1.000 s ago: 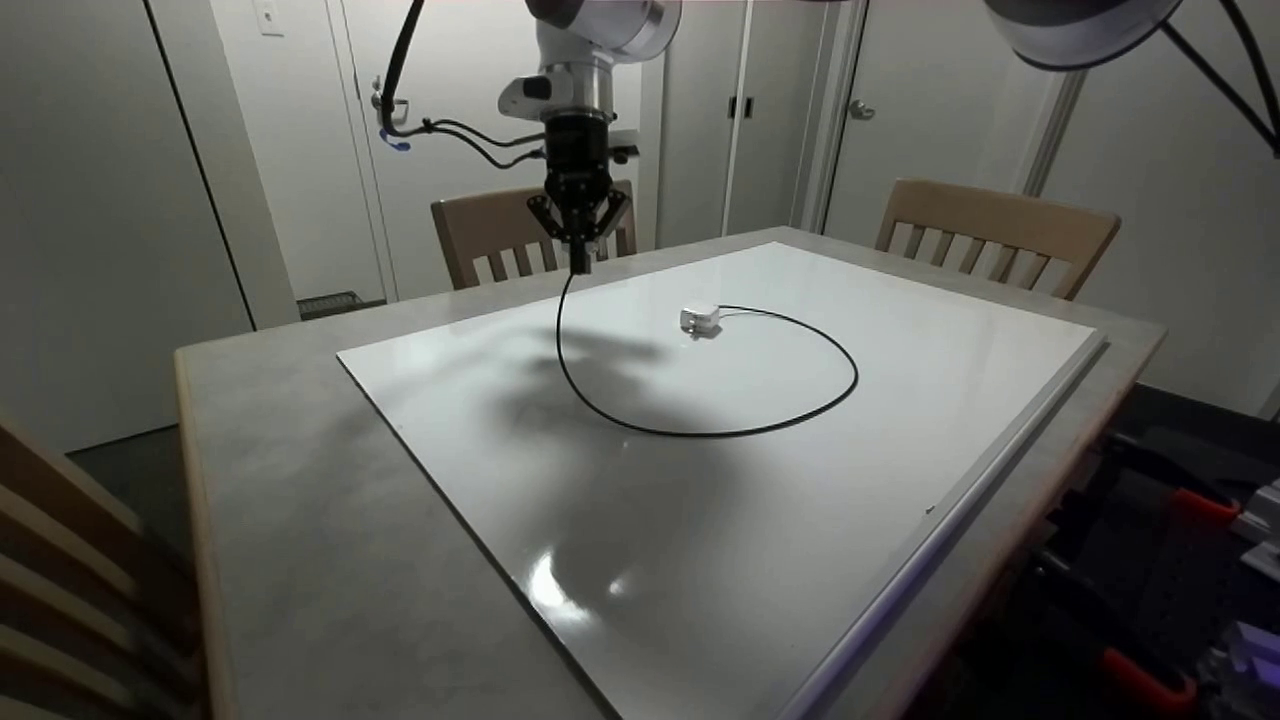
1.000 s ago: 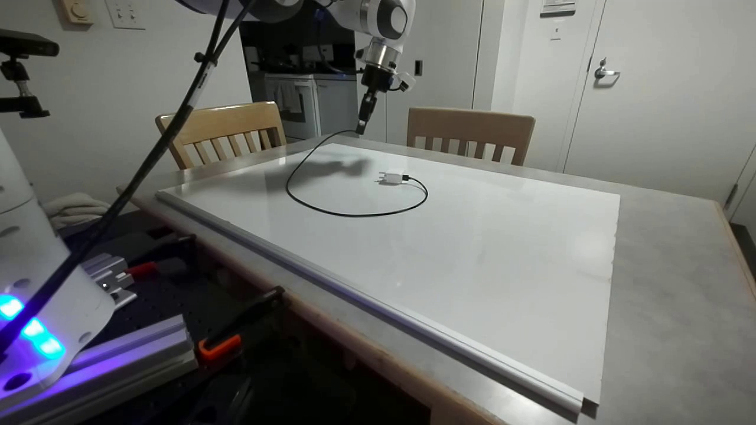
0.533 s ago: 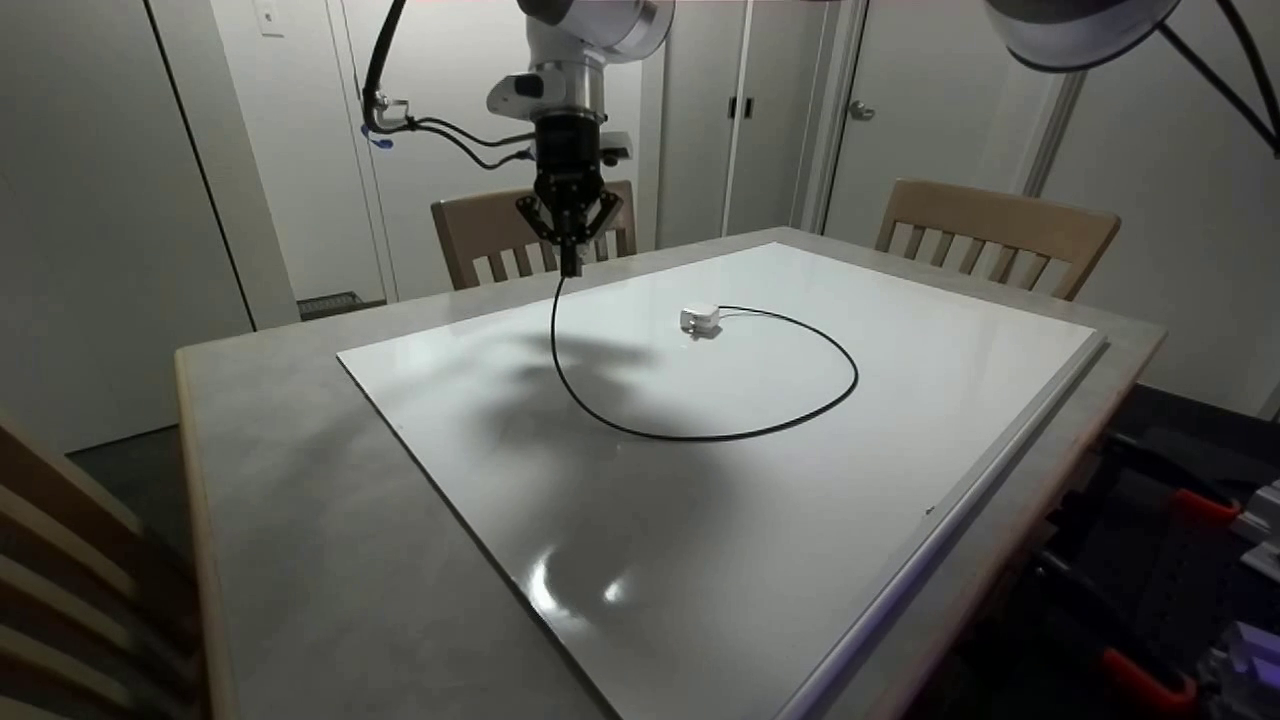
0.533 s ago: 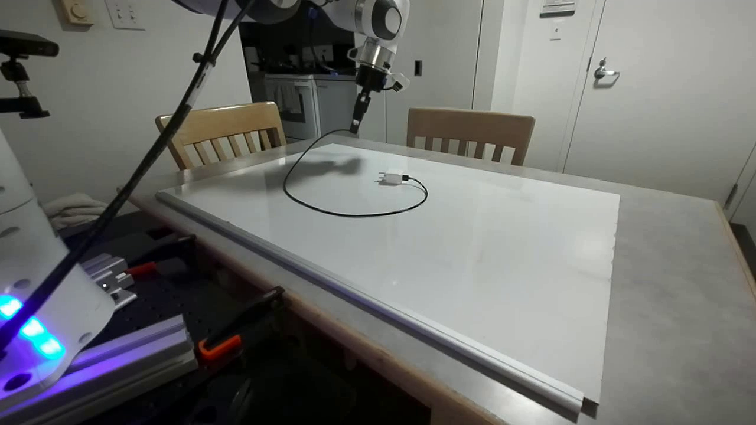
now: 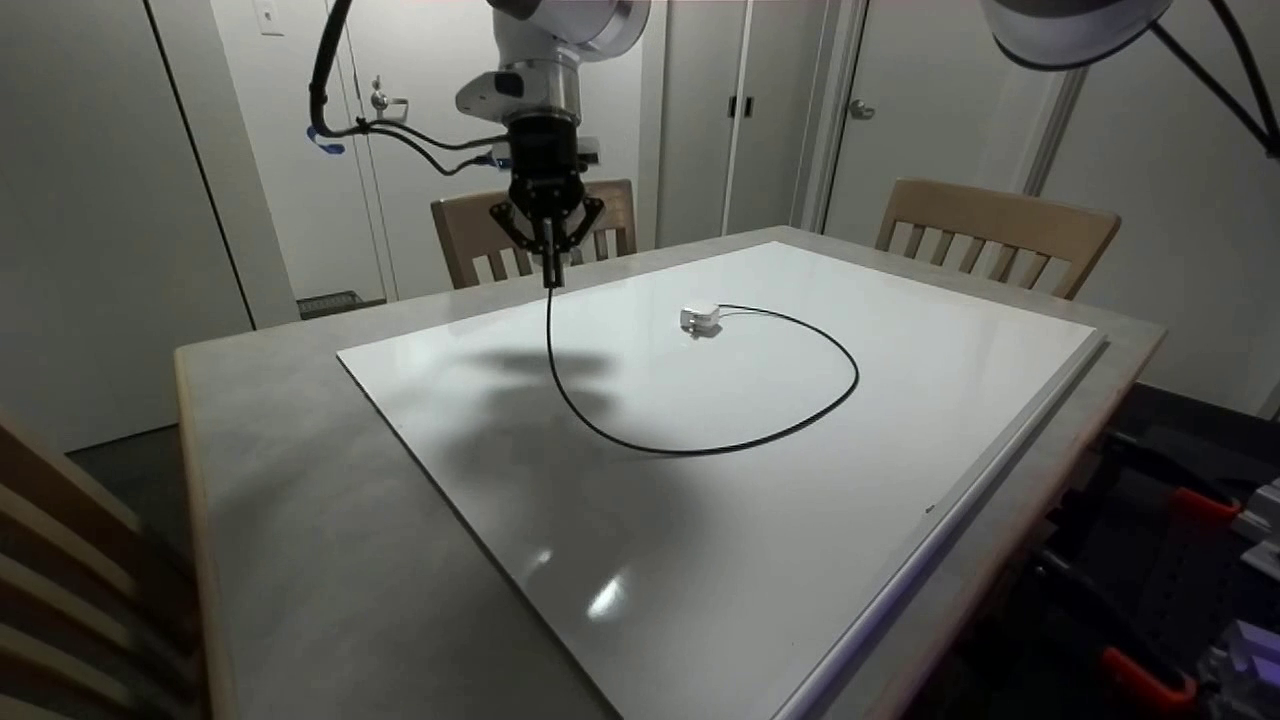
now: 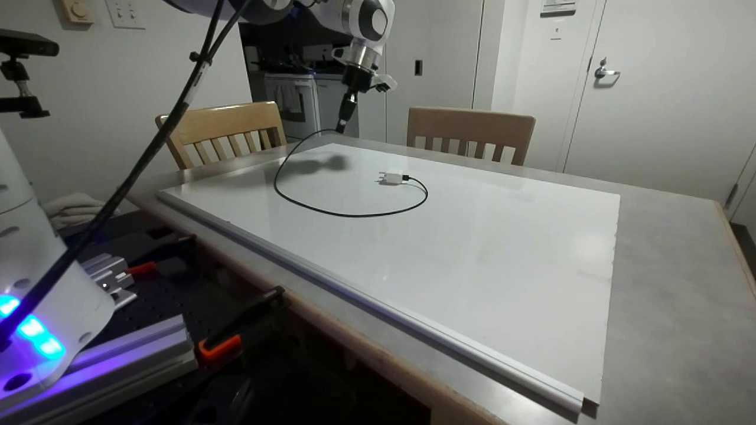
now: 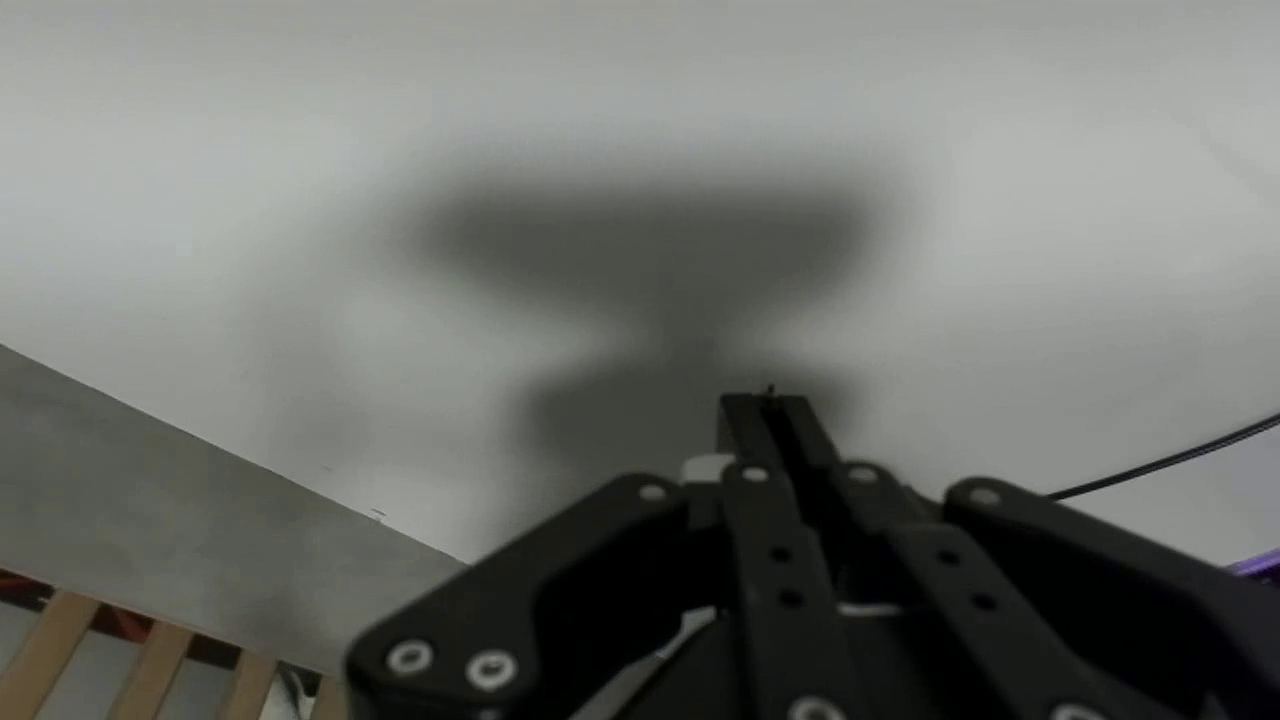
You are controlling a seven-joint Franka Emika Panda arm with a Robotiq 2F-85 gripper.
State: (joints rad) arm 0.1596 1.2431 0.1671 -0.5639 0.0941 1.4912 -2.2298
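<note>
Shifted leftward in both exterior views over the last second, with the end effector (image 5: 553,281) gripping one end of the black cable (image 6: 357,216) above the whiteboard (image 6: 460,254) and sweeping the adjoining part of its loop along. No visible movement of the white charger (image 6: 392,176), resting on the whiteboard atop the tabletop (image 6: 679,283) with the cable's other end plugged in. For the cable handling, probably only slack taken, with little pull reaching the charger.
</note>
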